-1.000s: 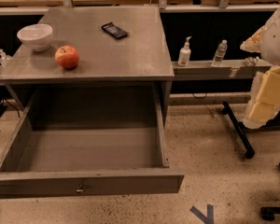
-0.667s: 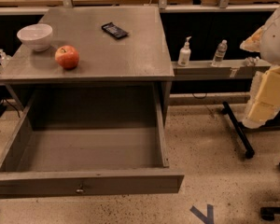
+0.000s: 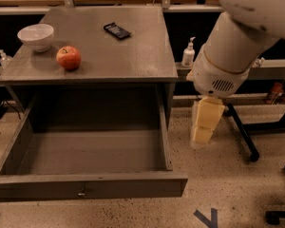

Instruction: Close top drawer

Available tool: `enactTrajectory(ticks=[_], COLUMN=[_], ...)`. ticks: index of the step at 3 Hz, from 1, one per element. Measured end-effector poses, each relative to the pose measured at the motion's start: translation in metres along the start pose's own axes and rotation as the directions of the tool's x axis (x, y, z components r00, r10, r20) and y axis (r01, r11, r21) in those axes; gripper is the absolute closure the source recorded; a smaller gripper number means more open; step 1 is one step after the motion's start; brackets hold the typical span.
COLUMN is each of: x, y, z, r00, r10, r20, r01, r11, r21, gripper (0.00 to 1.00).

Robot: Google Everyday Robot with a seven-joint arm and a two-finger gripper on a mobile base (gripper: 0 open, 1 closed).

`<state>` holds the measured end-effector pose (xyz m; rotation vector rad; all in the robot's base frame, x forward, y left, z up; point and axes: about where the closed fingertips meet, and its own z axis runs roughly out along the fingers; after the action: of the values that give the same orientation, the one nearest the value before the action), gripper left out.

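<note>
Top drawer (image 3: 133, 185) stands pulled right out, and the gripper (image 3: 206, 122) hangs low just off its right side, not touching; apart or together, cannot tell. Approach stage, I'd say: next it must swing round to the knobbed front and push straight in. Apple (image 3: 69, 57), bowl (image 3: 35, 36) and snack bar sit on the cabinet top (image 3: 133, 61); speckled floor (image 3: 228, 184) below.

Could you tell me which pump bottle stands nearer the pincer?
The pump bottle right of the cabinet; the other bottle stands beyond its left edge. The pincer hangs right of the open top drawer.
</note>
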<state>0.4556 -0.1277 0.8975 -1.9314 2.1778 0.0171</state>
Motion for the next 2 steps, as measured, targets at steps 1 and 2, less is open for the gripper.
enactTrajectory(ticks=[1, 2], x=[0.004, -0.011], y=[0.001, 0.003], z=[-0.006, 0.008], r00=[1.0, 0.999], r10=[0.009, -0.037], r20=[0.002, 0.037], r01=[-0.009, 0.038], r11=[0.9999, 0.9992], r21=[0.012, -0.016], gripper=[0.0, 0.0])
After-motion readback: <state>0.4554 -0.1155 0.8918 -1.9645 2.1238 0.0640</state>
